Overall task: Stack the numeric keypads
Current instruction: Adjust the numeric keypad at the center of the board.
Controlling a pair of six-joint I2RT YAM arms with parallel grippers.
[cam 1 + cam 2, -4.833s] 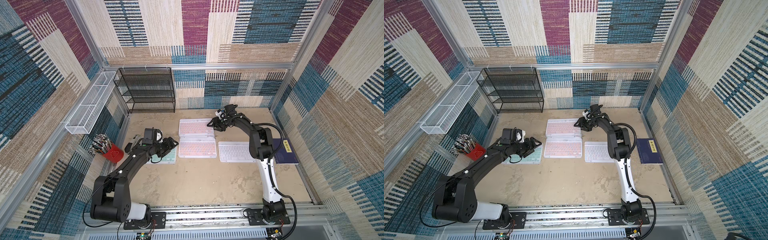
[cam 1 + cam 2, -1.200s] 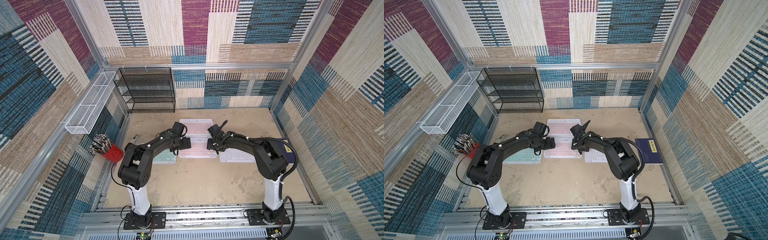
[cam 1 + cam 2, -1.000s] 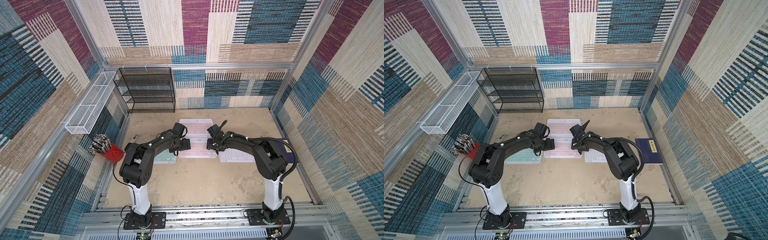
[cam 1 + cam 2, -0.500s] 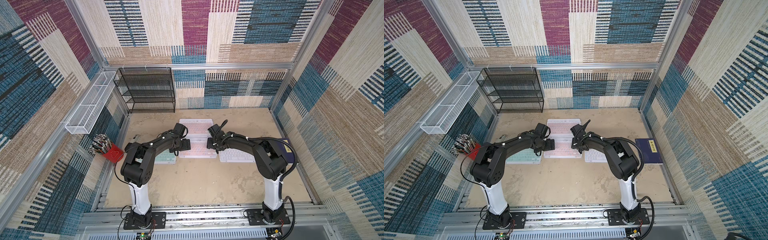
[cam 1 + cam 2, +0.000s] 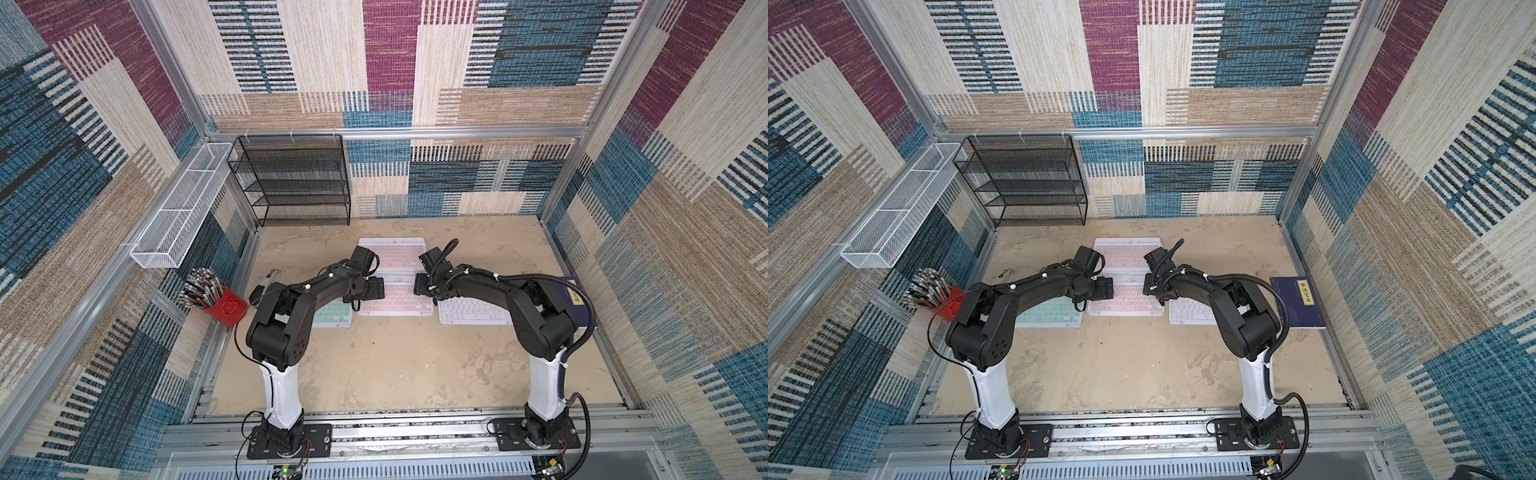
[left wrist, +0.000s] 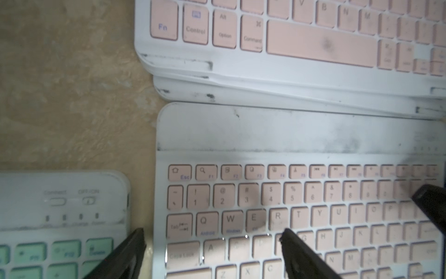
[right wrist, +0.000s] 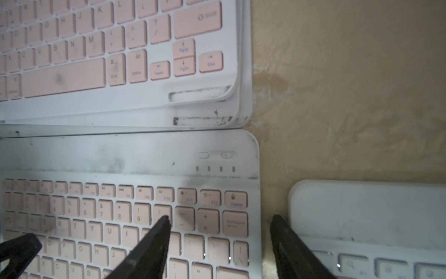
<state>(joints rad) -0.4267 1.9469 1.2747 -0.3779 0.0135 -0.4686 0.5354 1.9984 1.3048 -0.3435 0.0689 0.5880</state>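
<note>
By my read you're sitting partway thru. The back stack (image 5: 392,249) is showing pink keys on top. Wrist views are showing at least one more white frame under it, maybe two; can't tell the exact no.

Lying single in a row just in front of it:
- mint keypad (image 5: 332,318)
- near pink keypad (image 5: 395,301)
- white keypad (image 5: 471,311)

Those 3 are waiting to go on.

Left gripper (image 6: 212,233) is hovering w/ fingers spread across the near pink keypad's left edge, one over the keys, one over the gap toward mint, pinching nothing. Right gripper (image 7: 220,218) is doing likewise at the right edge: fingers spread, one over the gap toward white, pinching nothing.

Count:
- 2 pink tops, 1 mint, 1 white, plus the hidden layers
- no yellow showing
- 1 blue book (image 5: 577,297)
- 1 red pen cup (image 5: 226,311)
</note>
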